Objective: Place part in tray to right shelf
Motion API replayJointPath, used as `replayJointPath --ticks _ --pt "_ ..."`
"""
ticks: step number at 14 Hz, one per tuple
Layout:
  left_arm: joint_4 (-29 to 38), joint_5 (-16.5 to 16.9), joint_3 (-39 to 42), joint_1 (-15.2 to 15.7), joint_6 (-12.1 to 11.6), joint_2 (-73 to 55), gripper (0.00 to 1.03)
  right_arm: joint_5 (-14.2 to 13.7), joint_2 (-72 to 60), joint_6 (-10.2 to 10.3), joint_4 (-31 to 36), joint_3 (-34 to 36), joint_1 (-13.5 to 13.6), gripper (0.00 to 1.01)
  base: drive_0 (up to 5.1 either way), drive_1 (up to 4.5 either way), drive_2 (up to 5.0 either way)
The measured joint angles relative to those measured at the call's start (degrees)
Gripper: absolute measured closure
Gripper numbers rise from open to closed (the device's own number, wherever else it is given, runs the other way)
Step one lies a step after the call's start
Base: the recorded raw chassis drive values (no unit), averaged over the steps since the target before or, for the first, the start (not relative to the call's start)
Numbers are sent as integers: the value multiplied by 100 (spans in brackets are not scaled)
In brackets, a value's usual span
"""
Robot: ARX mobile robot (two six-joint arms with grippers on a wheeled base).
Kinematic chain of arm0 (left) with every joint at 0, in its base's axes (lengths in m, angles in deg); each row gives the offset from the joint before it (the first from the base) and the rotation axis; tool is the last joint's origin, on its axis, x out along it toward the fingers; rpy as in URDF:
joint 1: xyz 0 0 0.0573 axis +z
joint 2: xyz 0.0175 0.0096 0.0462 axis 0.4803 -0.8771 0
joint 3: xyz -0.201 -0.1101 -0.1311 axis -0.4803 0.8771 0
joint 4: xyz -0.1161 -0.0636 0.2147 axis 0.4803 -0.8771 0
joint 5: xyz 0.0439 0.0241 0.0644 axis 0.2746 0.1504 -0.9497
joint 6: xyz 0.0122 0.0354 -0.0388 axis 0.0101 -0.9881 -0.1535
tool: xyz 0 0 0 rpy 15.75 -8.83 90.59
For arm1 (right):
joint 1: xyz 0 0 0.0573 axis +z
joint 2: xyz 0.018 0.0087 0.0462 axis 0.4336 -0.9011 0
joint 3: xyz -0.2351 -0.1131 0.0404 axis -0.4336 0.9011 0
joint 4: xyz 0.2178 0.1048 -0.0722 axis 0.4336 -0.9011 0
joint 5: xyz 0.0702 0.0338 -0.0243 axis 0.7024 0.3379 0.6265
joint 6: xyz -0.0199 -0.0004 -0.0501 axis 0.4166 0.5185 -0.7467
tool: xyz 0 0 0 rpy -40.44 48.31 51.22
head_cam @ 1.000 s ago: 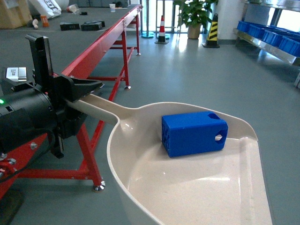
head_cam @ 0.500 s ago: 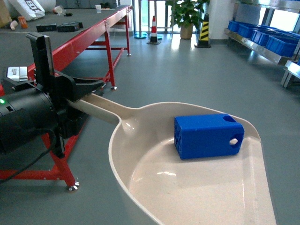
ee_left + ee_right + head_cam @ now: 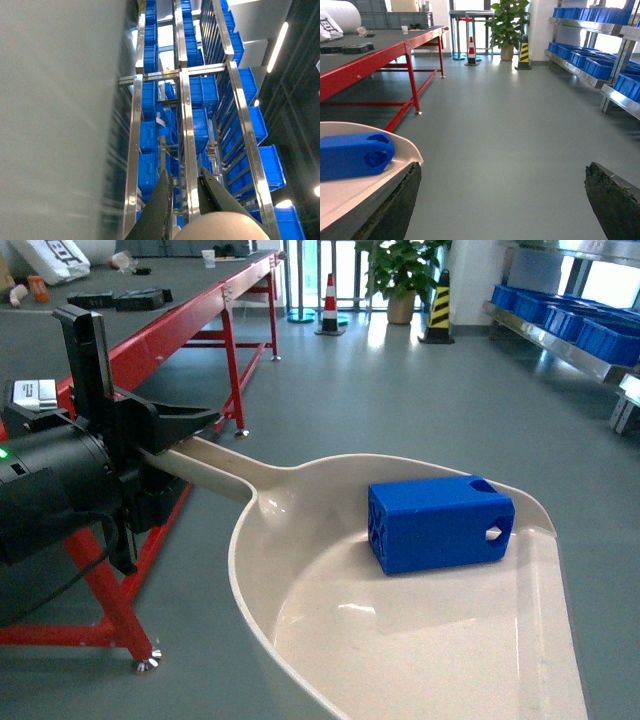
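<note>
Our left gripper (image 3: 175, 440) is clamped on the handle of the tray (image 3: 300, 570), its black jaws pinching the beige shaft just where it leaves the scoop's neck. In the left wrist view the two dark fingers (image 3: 162, 205) close around the rounded end of that handle, with tall racks of blue crates (image 3: 200, 100) behind, seen sideways.

Our right gripper (image 3: 500, 200) hangs with its jaws spread wide and nothing between them; only grey floor (image 3: 510, 115) shows in the gap. Its left finger sits just beside the tray's rim.

The part (image 3: 440, 523) lies on its side inside the tray, against the back wall a little right of the middle of the scoop, its slotted end facing right. The tray is held off the floor, tipped slightly toward us.

Beyond it we see a red table (image 3: 190, 330) on the left, a plant (image 3: 400, 270), and a steel shelf (image 3: 570, 340) with blue crates at the far right.
</note>
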Motion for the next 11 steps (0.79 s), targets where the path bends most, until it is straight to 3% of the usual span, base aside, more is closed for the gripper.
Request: replayJointPath --ticks 8,11 --pt "-2 -9 0 4 0 0 90 0 0 2 -15 0 0 3 503 -243 -243" --pt "-11 -9 0 4 0 0 90 2 0 0 -11 0 0 3 11 443 -421"
